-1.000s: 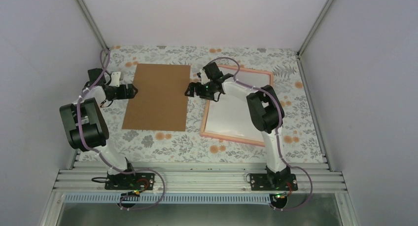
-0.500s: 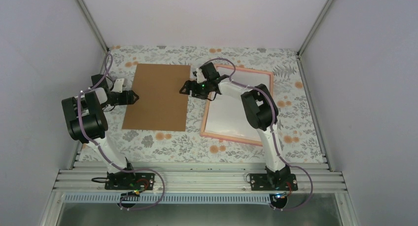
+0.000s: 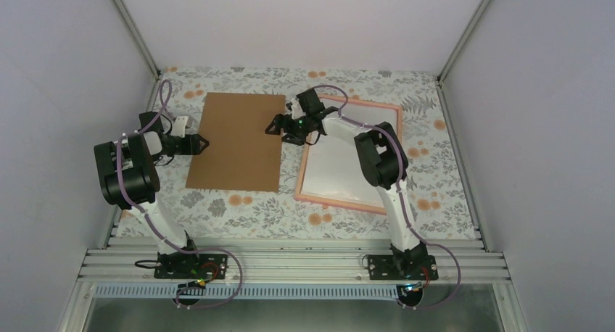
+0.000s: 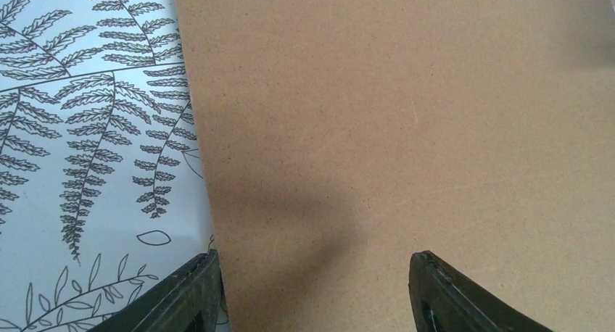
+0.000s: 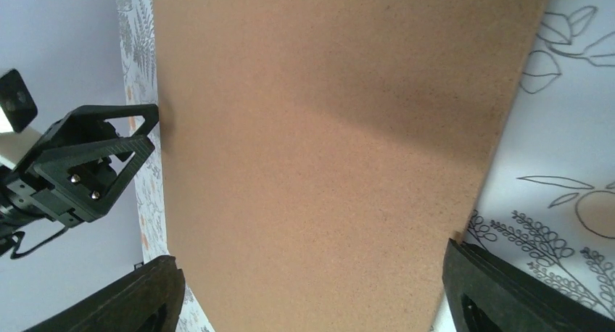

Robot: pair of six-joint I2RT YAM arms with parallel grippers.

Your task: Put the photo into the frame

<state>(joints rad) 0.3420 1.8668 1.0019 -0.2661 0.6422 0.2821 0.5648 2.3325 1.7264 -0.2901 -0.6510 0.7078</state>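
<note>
Table (image 3: 254, 209): you have a floral-print cloth across the whole work surface, with everything lying flat on it.
Brown board (image 3: 236, 141): it lies left of centre, long sides running away from you, its right edge close to the frame but apart from it.
Frame (image 3: 339, 203): the thin pink rectangle lies flat on the right half of the table, slightly skewed; your right arm crosses over its far left corner.
Photo (image 3: 337, 172): this is the brown board left of the frame, brown back up; you see nothing of the printed side.
Right arm (image 3: 381, 158): it reaches from its base out over the frame and bends left toward the board.
Left arm (image 3: 127, 176): it is folded on the left side, its forearm pointing right at the board.
Right gripper (image 3: 272, 126): it sits at the board's right edge near the far corner, jaws spread wide; in its wrist view the board spans the gap between the fingers (image 5: 508, 296).
Left gripper (image 3: 199, 142): it sits at the board's left edge, jaws spread wide, with one finger (image 4: 192, 296) over the cloth and the other over the board.
</note>
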